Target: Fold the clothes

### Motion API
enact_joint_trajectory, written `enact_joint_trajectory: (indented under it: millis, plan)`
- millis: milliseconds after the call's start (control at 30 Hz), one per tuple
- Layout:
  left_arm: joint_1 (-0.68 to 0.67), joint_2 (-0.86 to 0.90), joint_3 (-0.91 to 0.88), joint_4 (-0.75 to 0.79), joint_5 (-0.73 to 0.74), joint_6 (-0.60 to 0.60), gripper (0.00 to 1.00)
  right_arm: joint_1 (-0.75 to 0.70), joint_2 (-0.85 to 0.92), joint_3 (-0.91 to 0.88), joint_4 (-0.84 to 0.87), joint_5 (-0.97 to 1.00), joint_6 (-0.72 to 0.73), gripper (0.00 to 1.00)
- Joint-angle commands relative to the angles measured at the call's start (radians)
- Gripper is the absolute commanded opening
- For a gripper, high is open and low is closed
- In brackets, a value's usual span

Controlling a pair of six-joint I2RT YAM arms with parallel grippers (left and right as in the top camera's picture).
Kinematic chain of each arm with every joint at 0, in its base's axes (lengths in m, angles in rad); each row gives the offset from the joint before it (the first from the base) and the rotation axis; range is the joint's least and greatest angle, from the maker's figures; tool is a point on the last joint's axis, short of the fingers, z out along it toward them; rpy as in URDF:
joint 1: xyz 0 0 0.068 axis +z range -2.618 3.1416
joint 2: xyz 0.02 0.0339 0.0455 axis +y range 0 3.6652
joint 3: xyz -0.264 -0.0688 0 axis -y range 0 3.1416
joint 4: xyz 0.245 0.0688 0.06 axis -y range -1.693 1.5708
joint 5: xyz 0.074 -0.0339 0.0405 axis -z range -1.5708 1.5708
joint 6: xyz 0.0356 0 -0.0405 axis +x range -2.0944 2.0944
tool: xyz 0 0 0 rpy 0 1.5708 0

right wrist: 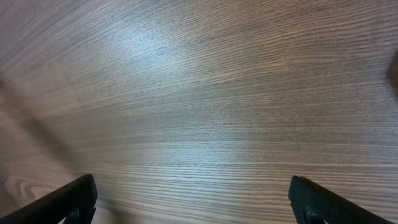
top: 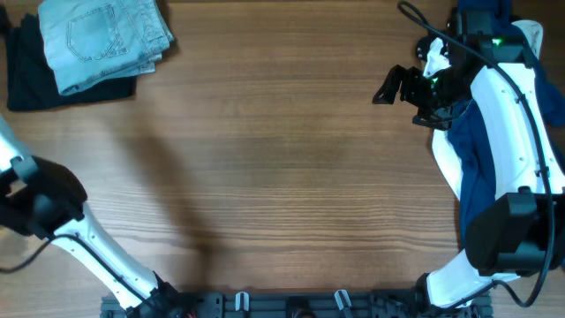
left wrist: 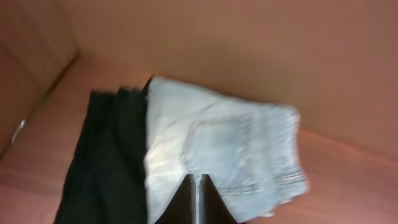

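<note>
The left arm [top: 93, 252] and right arm [top: 512, 106] are wearing glossy white shells over black joint housings. Thin black cables [top: 530, 115] are running along the right arm, and a green light [top: 497, 41] is glowing near its wrist. The left gripper [left wrist: 199, 202] is showing dark, tapered jaws.

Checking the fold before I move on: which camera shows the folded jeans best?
Overhead: the folded jeans lie sharp and nearly whole atop the black garment. Left wrist shows them blurred, their near edge behind the shut jaws. Right wrist shows only the table.
</note>
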Motion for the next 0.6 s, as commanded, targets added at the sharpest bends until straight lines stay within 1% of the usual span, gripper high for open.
enact_joint_trajectory:
  millis: [0,67,133,167,267,400,433,467,500,533,567]
  plan:
    - [0.015,0.133,-0.019,-0.01,-0.025,0.029,0.45,0.003,-0.024,0.015,-0.003,0.013,-0.017,1.0]
    - [0.015,0.199,-0.019,-0.008,-0.024,0.029,0.58,0.003,-0.024,0.015,-0.005,0.013,-0.016,1.0]
    - [0.015,0.257,-0.019,-0.01,-0.017,0.029,0.63,0.003,-0.024,0.015,-0.008,0.013,-0.017,1.0]
    - [0.015,0.29,-0.019,-0.011,-0.013,0.027,0.69,0.003,-0.024,0.015,-0.008,0.013,-0.017,1.0]
    - [0.015,0.359,-0.019,-0.011,-0.013,0.026,0.7,0.003,-0.024,0.015,-0.008,0.013,-0.017,1.0]
    - [0.014,0.399,-0.019,-0.006,-0.001,0.027,0.7,0.003,-0.024,0.015,-0.008,0.013,-0.016,1.0]
    - [0.014,0.403,-0.019,-0.006,0.02,0.029,0.67,0.003,-0.024,0.015,-0.007,0.013,-0.015,1.0]
    - [0.014,0.411,-0.019,-0.005,0.064,0.029,0.52,0.003,-0.024,0.015,-0.007,0.013,-0.011,1.0]
    - [0.014,0.414,-0.019,-0.005,0.093,0.029,0.41,0.003,-0.024,0.015,-0.008,0.013,-0.011,1.0]
    - [0.014,0.415,-0.019,-0.005,0.108,0.029,0.25,0.003,-0.024,0.015,-0.008,0.013,-0.012,1.0]
    - [0.014,0.415,-0.018,-0.005,0.116,0.029,0.15,0.003,-0.024,0.015,-0.008,0.013,-0.011,1.0]
